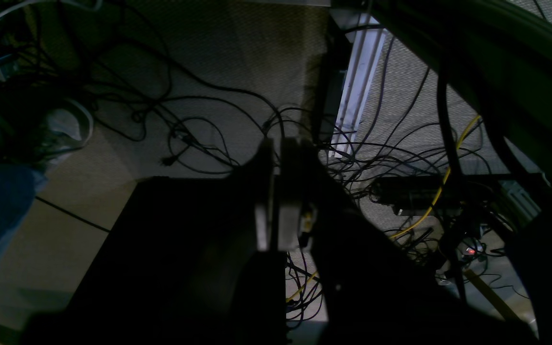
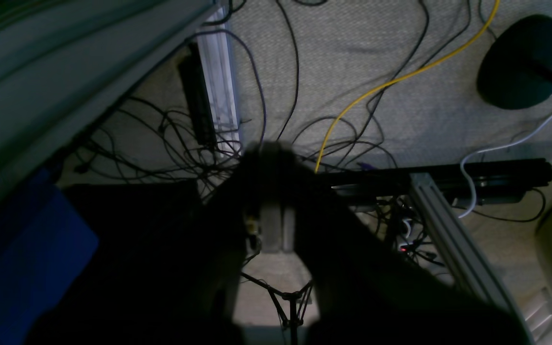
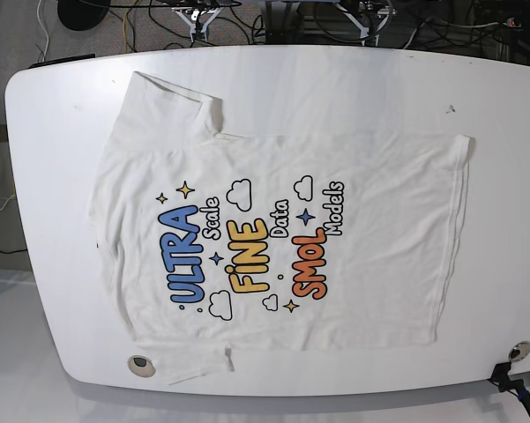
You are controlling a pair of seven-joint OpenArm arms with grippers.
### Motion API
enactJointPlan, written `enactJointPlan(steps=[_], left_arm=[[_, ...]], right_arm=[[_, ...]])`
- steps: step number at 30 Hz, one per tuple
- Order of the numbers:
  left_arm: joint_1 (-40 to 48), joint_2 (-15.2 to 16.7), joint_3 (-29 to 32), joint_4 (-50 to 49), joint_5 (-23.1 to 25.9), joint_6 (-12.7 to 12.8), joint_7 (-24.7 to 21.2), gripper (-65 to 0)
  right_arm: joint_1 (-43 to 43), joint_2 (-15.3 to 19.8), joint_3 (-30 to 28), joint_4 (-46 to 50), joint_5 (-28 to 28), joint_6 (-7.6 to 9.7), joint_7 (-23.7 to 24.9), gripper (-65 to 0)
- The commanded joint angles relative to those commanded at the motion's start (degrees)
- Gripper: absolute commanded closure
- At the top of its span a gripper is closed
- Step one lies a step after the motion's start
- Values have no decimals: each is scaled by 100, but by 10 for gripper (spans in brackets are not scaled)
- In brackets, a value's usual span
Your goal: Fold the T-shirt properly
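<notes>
The T-shirt lies flat and print-up on the white table, seen only in the base view. Its hem is at the right, one sleeve spreads at the upper left, and the other sleeve is tucked near the front edge. Both grippers show at the top edge of the base view. In the left wrist view my left gripper has its pads pressed together, empty, hanging over the floor. In the right wrist view my right gripper is also shut and empty above the floor.
Tangled cables and a yellow cable cover the carpet under both grippers. An aluminium frame bar and a dark round stand base are nearby. A round grommet and a black clamp sit at the table's front edge.
</notes>
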State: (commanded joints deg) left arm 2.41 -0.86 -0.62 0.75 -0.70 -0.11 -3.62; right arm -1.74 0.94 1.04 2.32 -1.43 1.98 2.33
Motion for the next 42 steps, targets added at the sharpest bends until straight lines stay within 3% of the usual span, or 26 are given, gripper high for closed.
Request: enactJointPlan(steps=[31,34,38,39,42], left_arm=[[25,-64,52,-23,126,62,-97,0],[181,-135,41,127,-37,-4,-84,0],[746,-295,35,773,-222,-317,-196,0],[508,-299,23,470,-204,-303,-295,0],[640,-368,-55,631,-203,-419,-187,0]], right_arm=[[-317,128,22,236,-78,-12,184,0],[-588,198,14,364,-79,-38,421,0],[-1121,327,14,637,-23,-12,1169,0],[-629,235,-9,500,-72,65,477,0],[-678,262,-81,573,-92,64,487,0]])
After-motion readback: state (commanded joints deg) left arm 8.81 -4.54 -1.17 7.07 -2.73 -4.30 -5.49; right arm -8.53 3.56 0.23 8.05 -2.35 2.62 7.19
